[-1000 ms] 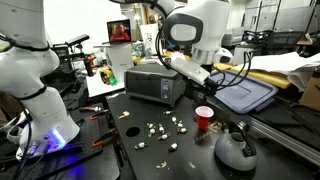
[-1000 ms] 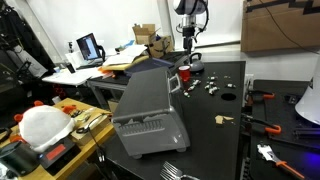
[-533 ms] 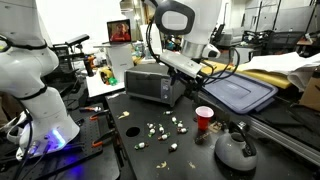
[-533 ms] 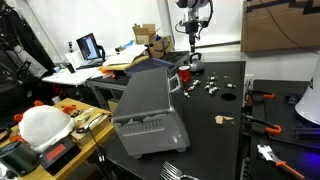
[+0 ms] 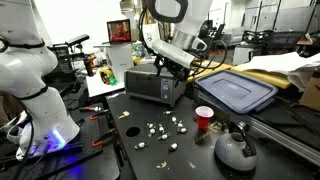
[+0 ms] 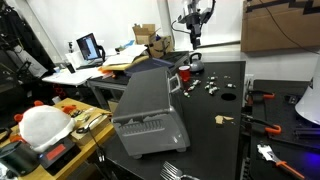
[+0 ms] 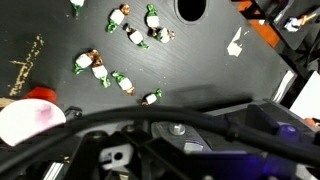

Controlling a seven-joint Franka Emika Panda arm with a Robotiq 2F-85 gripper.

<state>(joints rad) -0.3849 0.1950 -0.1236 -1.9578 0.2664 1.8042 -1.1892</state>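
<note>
Claw [image 6: 196, 38] high over the black table [image 5: 190, 160], touching nothing, fully open, red cup [image 5: 204, 118] well below

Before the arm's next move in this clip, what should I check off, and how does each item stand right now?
1. State of the gripper: fully open.
2. Clearance over the table: ok, the gripper hangs high above it.
3. The red cup upright: ok.
4. The small wrapped pieces visible in the wrist view: ok, scattered, apart from the red cup.
5. The kettle apart from the red cup: ok.
</note>
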